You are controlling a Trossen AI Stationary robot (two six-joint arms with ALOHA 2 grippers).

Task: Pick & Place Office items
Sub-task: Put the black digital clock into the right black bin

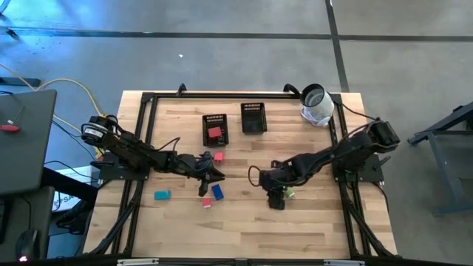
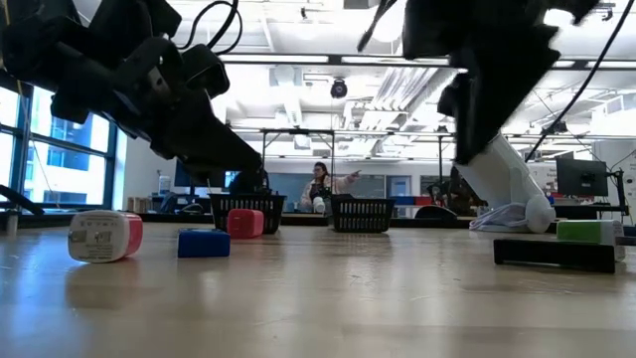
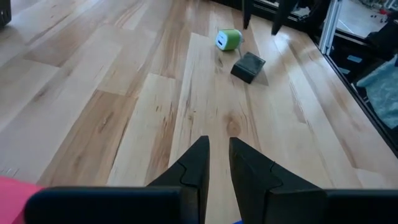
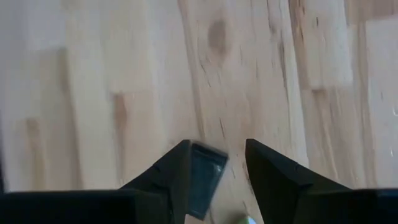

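Observation:
Small blocky office items lie flat on the wooden table: a teal one, a blue one, a red-and-white one, a pink one, a green one and a black one. A red piece sits in the left mesh tray. My left gripper hovers between the pink and blue pieces, open by only a narrow gap and holding nothing. My right gripper is open above the black piece, one finger on each side of it, with the green piece just beside.
A second black mesh tray stands right of the first, near the far edge. A white cylinder lies at the far right corner. A black frame rail borders the table. Bare wood stretches along the near edge.

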